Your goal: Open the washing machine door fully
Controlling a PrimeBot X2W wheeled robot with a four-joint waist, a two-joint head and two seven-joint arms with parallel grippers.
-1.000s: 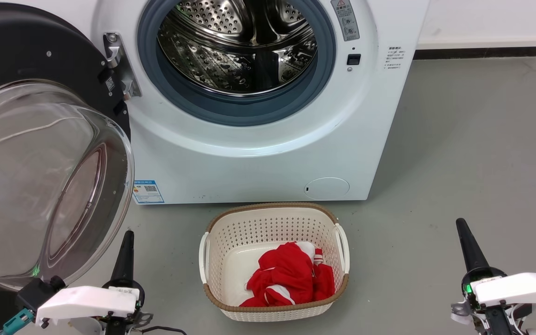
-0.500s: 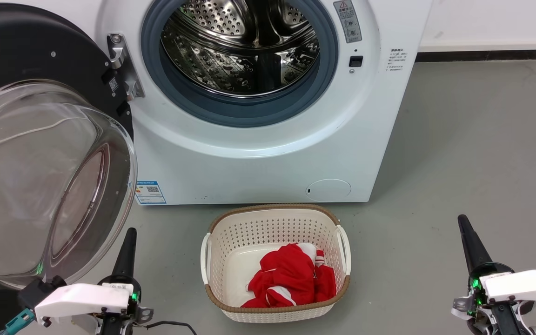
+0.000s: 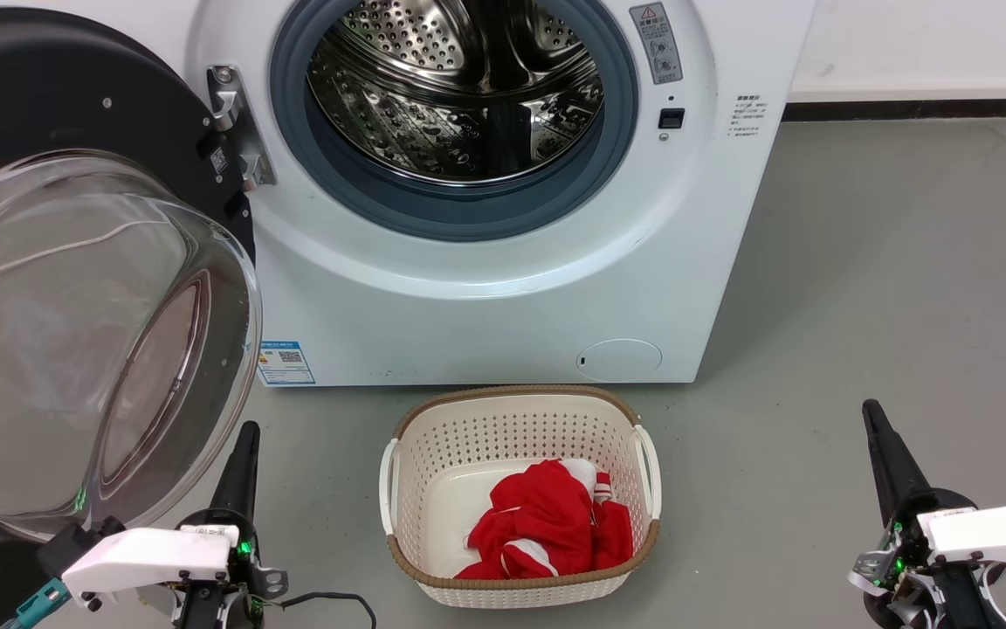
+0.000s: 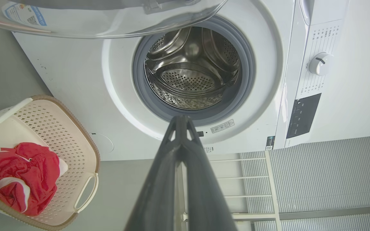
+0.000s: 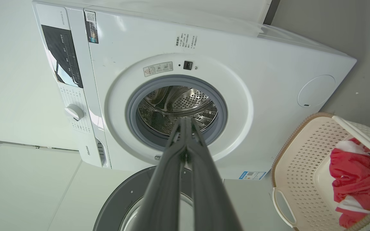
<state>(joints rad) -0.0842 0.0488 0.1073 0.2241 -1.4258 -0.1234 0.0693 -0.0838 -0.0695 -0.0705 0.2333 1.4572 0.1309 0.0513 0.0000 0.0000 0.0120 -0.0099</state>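
Observation:
The washing machine door (image 3: pixel 58 105) stands swung wide open at the left of the white machine (image 3: pixel 503 288), its black ring hanging on a metal hinge (image 3: pixel 237 127) and its clear glass bowl (image 3: pixel 75 349) bulging toward me. The steel drum (image 3: pixel 455 83) is exposed inside its grey rubber ring. My left gripper (image 3: pixel 245 437) is shut, low at the bottom left, just right of the glass bowl and apart from it. My right gripper (image 3: pixel 871 415) is shut at the bottom right, over bare floor. The door's bowl edge (image 4: pixel 108 19) and dark ring (image 5: pixel 124 199) show in the wrist views.
A cream laundry basket (image 3: pixel 520 411) holding red and white cloth (image 3: pixel 547 524) sits on the grey floor in front of the machine, between my arms. A small round white flap (image 3: pixel 618 359) is low on the machine's front. Open floor lies to the right.
The whole head view has shifted slightly down and to the right, so the camera moved. Both grippers sit a little higher in the picture; the door stands as before.

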